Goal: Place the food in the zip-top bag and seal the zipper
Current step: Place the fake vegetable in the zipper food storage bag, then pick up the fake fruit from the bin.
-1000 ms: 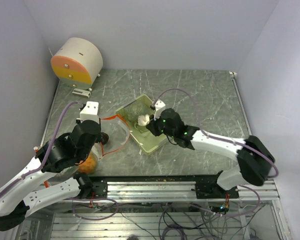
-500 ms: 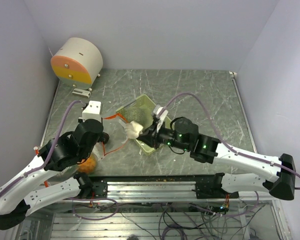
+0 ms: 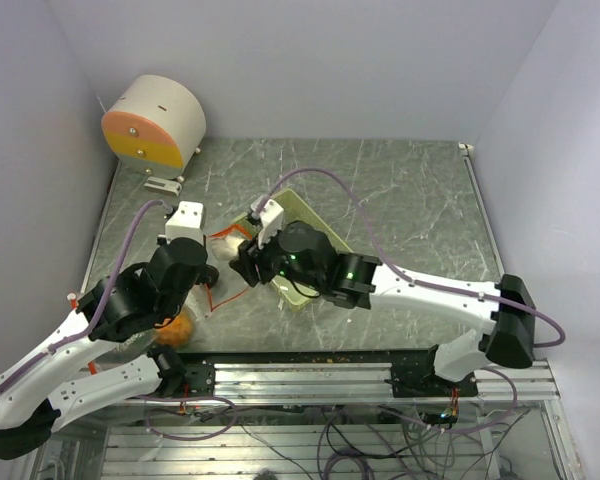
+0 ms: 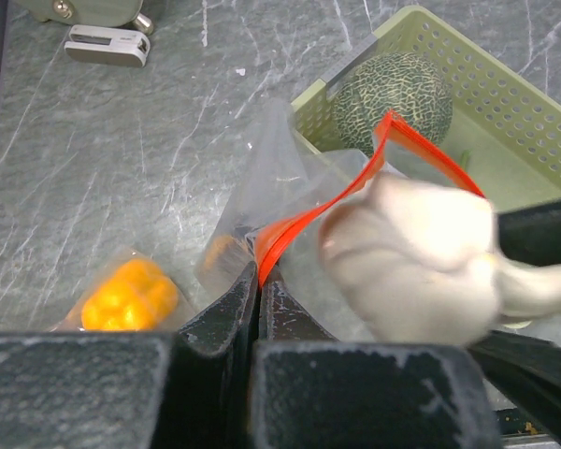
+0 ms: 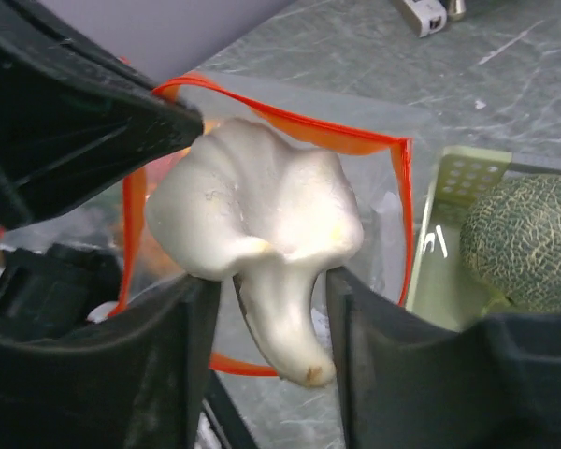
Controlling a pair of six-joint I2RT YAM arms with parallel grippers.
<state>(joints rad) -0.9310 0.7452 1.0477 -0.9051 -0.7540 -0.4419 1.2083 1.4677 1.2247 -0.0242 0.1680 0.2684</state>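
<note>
Right pincer (image 5: 271, 295) opening around the white garlic's neck, bulb out beyond the fingertips. It is in the air at the open mouth of the zip-top bag (image 4: 280, 178); cannot tell whether it has passed the rim. Left pincer (image 4: 259, 285) is pressed together on the bag's red zipper band (image 4: 304, 224), lifting that lip so the mouth gapes toward the garlic. Orange fruit (image 4: 131, 295) lies low in the bag, under clear film by the look of it. Melon (image 4: 393, 94) sits in the pale green basket (image 4: 514, 94), just behind the bag. Handling, judged: the garlic looks light and smooth-skinned, with a lobed bulb apt to slip in a grip, so the narrow neck is the sound hold. The bag film looks thin, limp and slippery, and will sag where unsupported. The zipper band looks like the one stiff part and the place to take it. Bench (image 3: 400, 180) is grey-green, stone-patterned, scratched, hard and flat. Pale walls (image 3: 310, 60) close in on three sides. A round cream drum (image 3: 155, 122) with an orange face stands at the far left corner, well apart from the work.
</note>
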